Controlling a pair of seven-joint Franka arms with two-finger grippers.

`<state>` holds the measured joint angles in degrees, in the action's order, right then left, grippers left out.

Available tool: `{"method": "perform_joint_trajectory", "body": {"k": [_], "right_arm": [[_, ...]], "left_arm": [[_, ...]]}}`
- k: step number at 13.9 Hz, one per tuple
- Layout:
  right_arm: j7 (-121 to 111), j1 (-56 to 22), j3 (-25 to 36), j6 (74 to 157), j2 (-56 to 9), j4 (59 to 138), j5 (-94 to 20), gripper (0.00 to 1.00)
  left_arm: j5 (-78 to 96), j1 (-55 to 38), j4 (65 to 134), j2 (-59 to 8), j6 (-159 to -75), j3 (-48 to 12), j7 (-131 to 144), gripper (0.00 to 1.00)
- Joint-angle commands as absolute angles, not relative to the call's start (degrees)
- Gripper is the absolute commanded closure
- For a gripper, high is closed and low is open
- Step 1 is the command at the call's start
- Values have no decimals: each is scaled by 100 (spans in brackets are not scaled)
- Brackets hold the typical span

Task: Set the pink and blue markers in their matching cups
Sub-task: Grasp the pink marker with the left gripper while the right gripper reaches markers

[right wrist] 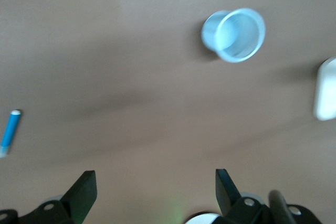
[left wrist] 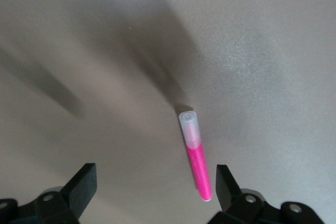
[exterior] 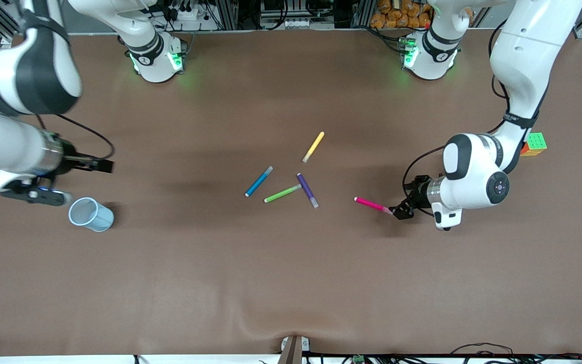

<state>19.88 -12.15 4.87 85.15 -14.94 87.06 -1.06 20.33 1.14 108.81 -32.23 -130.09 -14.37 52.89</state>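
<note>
The pink marker (exterior: 372,204) lies on the brown table toward the left arm's end. My left gripper (exterior: 401,210) is open and low at one end of it. In the left wrist view the pink marker (left wrist: 196,160) lies between the jaws, close to one finger (left wrist: 224,186); the left gripper (left wrist: 155,187) holds nothing. The blue marker (exterior: 259,181) lies near the table's middle and also shows in the right wrist view (right wrist: 9,132). The light blue cup (exterior: 91,214) stands toward the right arm's end. My right gripper (exterior: 96,165) is open and empty, over the table beside that cup (right wrist: 234,34). The pink cup is out of view.
A green marker (exterior: 282,193), a purple marker (exterior: 307,190) and a yellow marker (exterior: 313,146) lie beside the blue one. A coloured cube (exterior: 534,144) sits by the left arm. A white object (right wrist: 326,90) shows beside the cup in the right wrist view.
</note>
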Motion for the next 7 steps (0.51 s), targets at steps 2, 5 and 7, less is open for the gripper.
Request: {"method": "perform_joint_trajectory", "body": {"k": [2, 5, 7], "right_arm": [[2899, -1659, 527, 8569, -1441, 8982, -474, 0], [3978, -2125, 519, 8928, -1441, 9315, -571, 0], [4690, -2468, 519, 9201, -1441, 9474, -589, 0]], "left_arm": [[2381, 79, 10504, -3646, -13008, -1433, 5379, 2], [2549, 70, 10336, -3867, -13060, -1433, 5379, 2], [2558, 53, 10327, -3972, -13209, -1433, 5379, 2]]}}
